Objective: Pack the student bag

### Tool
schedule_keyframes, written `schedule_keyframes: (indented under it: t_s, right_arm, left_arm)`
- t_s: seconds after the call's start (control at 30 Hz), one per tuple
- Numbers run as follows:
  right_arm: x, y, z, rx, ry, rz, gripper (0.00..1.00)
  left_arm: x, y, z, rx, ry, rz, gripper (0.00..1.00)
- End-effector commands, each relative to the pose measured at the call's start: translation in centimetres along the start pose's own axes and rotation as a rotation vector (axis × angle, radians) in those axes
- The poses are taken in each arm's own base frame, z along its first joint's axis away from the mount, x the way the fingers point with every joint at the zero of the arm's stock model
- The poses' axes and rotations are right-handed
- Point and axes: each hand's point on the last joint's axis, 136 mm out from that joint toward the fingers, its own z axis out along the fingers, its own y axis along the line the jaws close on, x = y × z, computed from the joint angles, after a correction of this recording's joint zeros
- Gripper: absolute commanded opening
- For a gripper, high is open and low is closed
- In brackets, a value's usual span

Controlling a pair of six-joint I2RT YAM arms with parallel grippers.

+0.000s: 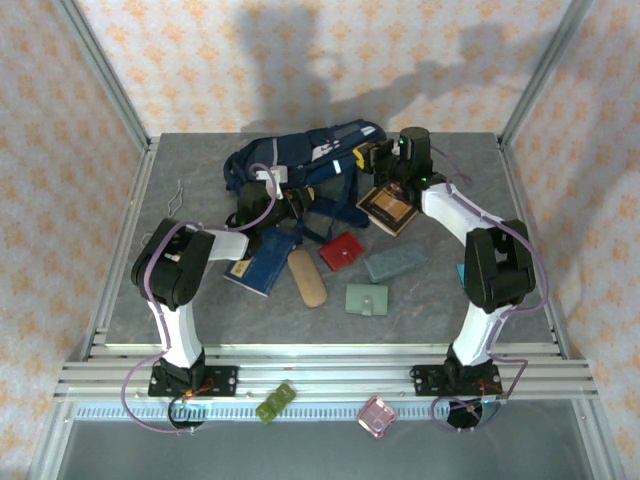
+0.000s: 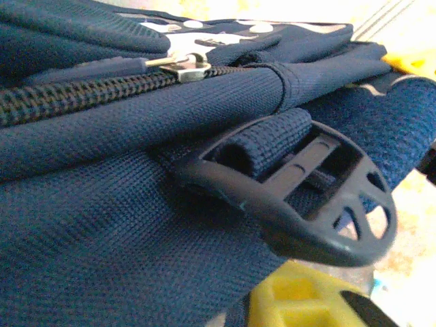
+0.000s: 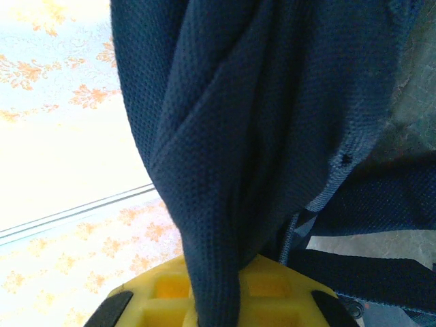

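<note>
On the front rail, well short of both pincers, lie a green block [image 1: 275, 402] and a pink block [image 1: 376, 415]. Further in, on the grey table [image 1: 200, 310], a loose spread of things sits on the near side of the two pincers: a green wallet [image 1: 367, 299], a tan oblong case [image 1: 308, 277], a navy booklet [image 1: 262, 262], a grey-blue pouch [image 1: 393, 264] and a red wallet [image 1: 341, 251]. A brown book [image 1: 390, 208] lies just on the near side of the right pincer [image 1: 378, 160]. The student bag [image 1: 300, 160] lies crumpled between the pincers (its dark straps trail back toward the red wallet). The right pincer is clamped tight on a fold of the bag's navy fabric, which is pinched between its yellow fingers [image 3: 163, 293]. The left pincer [image 1: 268, 180] is right up against the bag's left side, close to a metal zip pull [image 2: 187, 67] and a dark strap buckle [image 2: 293, 235]. How wide it stands I cannot tell.
</note>
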Motion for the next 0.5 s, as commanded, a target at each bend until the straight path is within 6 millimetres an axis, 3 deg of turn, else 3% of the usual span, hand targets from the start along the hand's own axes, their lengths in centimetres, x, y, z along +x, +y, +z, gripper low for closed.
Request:
schedule_keyframes:
  t_s: [0.0,0.2,0.47]
  right_arm:
    - [1.6,7.0,-1.9,-0.176,0.032,-0.108,0.00]
    - [1.5,6.9,-2.0,-0.175,0.028,-0.110,0.00]
    - [1.3,5.9,-1.8,-0.162,0.023,-0.108,0.00]
  left_arm:
    - [-0.1,0.7,-0.1,-0.010,-0.007,0.028,0.19]
    - [0.4,1.3,-0.3,-0.039,0.016,0.039,0.00]
    - [1.2,3.9,-1.7,-0.225,0.035,0.086,0.00]
